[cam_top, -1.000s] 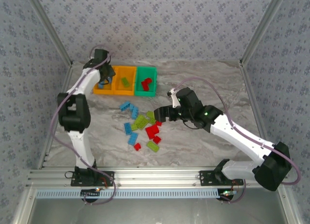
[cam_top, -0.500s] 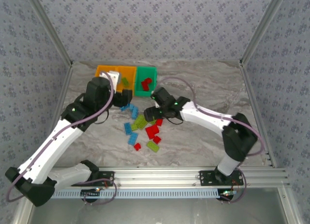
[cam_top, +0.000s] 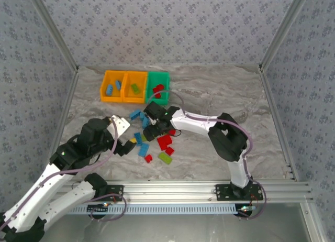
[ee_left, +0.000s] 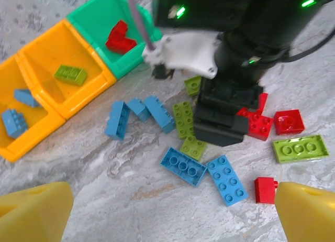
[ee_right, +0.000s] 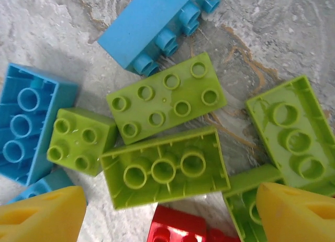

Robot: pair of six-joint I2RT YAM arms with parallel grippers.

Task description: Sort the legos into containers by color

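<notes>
Legos [ee_left: 183, 166] blue, lime green, red; containers [cam_top: 123, 100] two orange, one green; table [cam_top: 209, 90] grey marbled; walls [cam_top: 167, 27] floral.

No words, numbers or signs can be read anywhere. The bricks [ee_right: 166, 98] and the bins [cam_top: 125, 100] look plain. There are no marks to be seen on the bricks' bumps, which show as plain hollow rings in the close view.

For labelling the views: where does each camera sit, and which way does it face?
Top external: above and behind the arms, looking down on the table; both arms, left gripper, right gripper.
Left wrist: on the left arm, facing forward-down at loose legos and bins; its yellow fingers.
Right wrist: close above lime green legos, facing down; its yellow fingers.
Shared: top and left wrist show the bins.
</notes>
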